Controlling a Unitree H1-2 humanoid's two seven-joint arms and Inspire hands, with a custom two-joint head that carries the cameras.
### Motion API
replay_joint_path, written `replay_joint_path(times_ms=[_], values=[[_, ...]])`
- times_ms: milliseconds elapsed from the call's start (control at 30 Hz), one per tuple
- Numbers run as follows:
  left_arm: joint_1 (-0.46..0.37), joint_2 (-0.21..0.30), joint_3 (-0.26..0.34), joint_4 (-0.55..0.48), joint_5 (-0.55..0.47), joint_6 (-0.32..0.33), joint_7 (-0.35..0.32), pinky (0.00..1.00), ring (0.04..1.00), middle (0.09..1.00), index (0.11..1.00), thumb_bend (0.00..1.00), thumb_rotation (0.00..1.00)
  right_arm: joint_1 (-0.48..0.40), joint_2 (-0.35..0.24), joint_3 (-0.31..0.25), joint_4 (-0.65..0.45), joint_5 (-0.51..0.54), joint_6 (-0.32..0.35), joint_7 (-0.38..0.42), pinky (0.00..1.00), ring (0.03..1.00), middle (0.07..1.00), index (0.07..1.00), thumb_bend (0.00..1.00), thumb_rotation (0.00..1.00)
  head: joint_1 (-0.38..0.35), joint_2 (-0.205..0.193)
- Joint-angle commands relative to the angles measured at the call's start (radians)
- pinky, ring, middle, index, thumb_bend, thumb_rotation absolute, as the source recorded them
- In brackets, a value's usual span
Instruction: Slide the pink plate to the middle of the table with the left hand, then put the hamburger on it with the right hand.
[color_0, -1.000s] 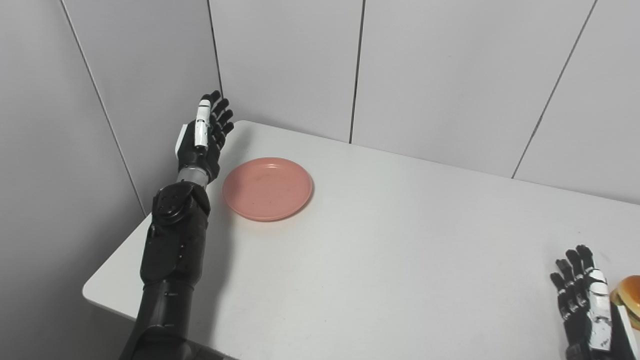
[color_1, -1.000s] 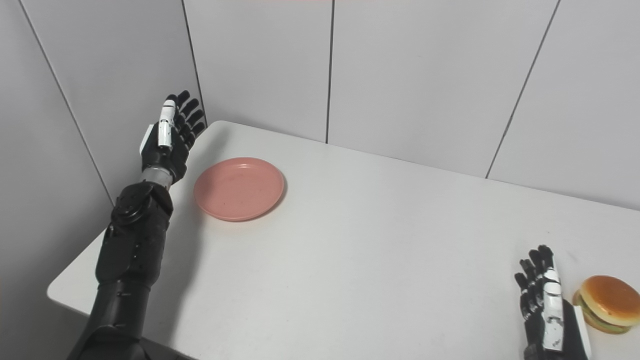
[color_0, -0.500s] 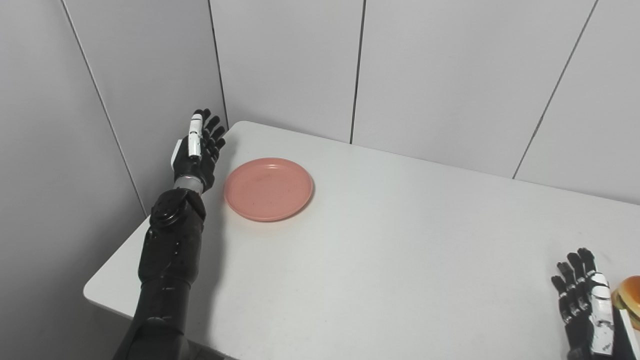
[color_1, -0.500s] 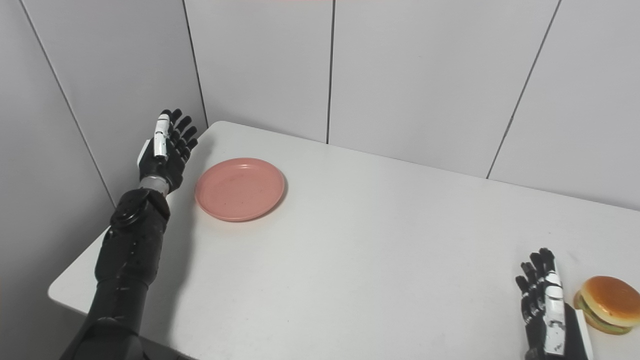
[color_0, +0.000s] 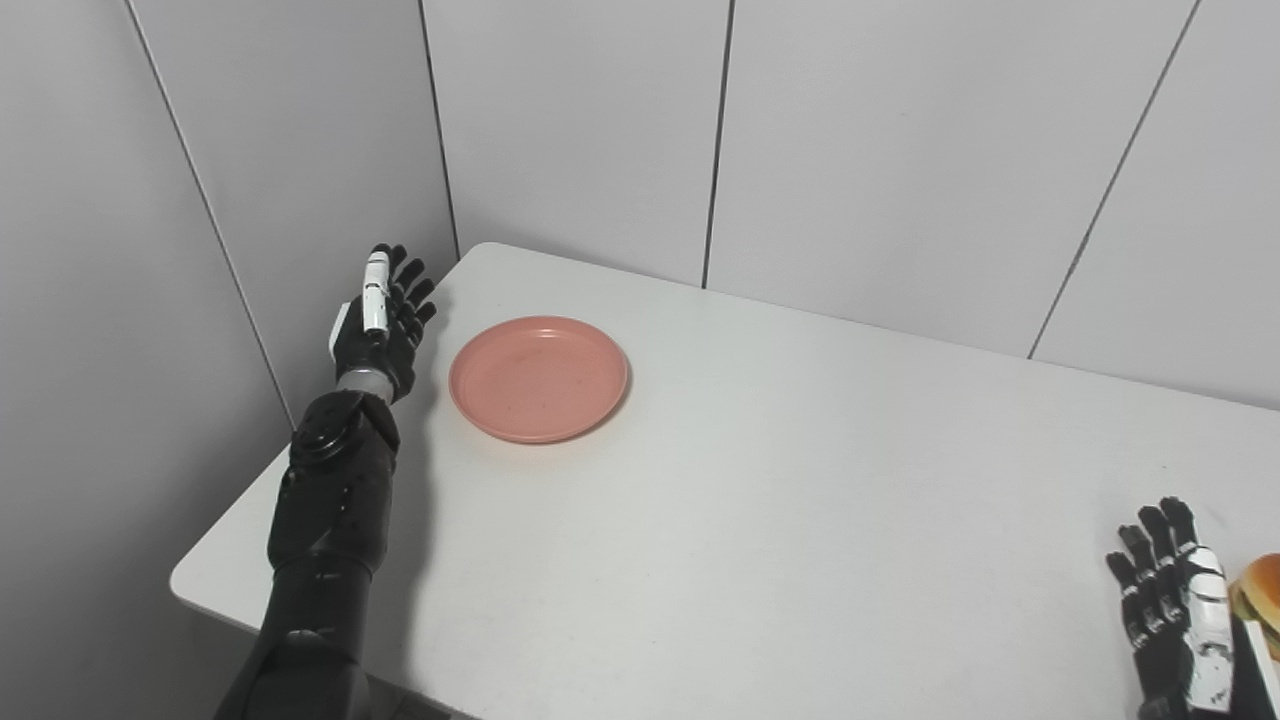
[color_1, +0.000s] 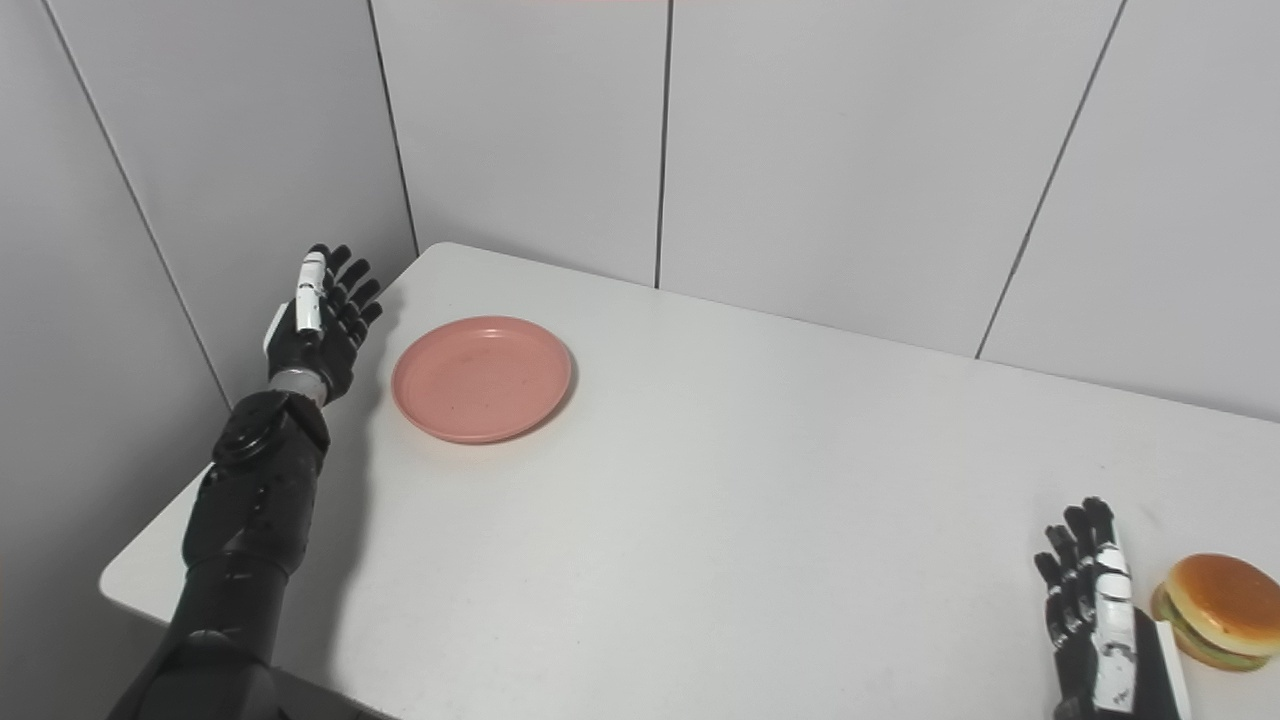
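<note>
Bright, even overhead light. Soft shadow right of left arm (color_0: 330, 510) on table (color_0: 800, 520), thin one under plate (color_0: 538, 378). No glare; focus sharp throughout.

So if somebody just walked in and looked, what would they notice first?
Probably the pink plate, bright against the white table, sitting near its far left corner. Right beside it is the robot's black left hand, open, at the table's left edge and not touching the plate. Then the hamburger at the near right, next to the open right hand.
</note>
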Motion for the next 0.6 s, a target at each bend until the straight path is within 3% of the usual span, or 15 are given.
replay_joint_path(times_ms=[0,267,400,567], values=[[-0.04,0.038,-0.005,-0.003,0.002,-0.05,-0.009,0.96,0.943,0.934,0.921,0.35,1.0,0.017,-0.005,-0.001,0.006,0.011,0.013,0.011,1.0,1.0,1.0,1.0,0.17,1.0,0.001,0.002],[-0.029,0.041,-0.023,0.06,0.0,-0.077,-0.034,0.95,0.936,0.932,0.91,0.36,1.0,0.018,-0.009,0.002,0.004,0.002,0.015,0.008,1.0,1.0,1.0,1.0,0.18,1.0,0.001,0.005],[-0.036,0.054,-0.04,0.143,0.007,-0.106,-0.055,0.96,0.933,0.929,0.907,0.38,1.0,0.019,-0.007,-0.001,0.005,0.009,0.015,0.008,1.0,1.0,1.0,1.0,0.18,1.0,0.0,0.008],[-0.031,0.039,-0.053,0.144,0.009,-0.1,-0.04,0.94,0.927,0.927,0.917,0.37,1.0,0.02,-0.006,0.001,-0.001,0.0,0.013,0.003,1.0,1.0,1.0,1.0,0.18,1.0,-0.006,0.013]])
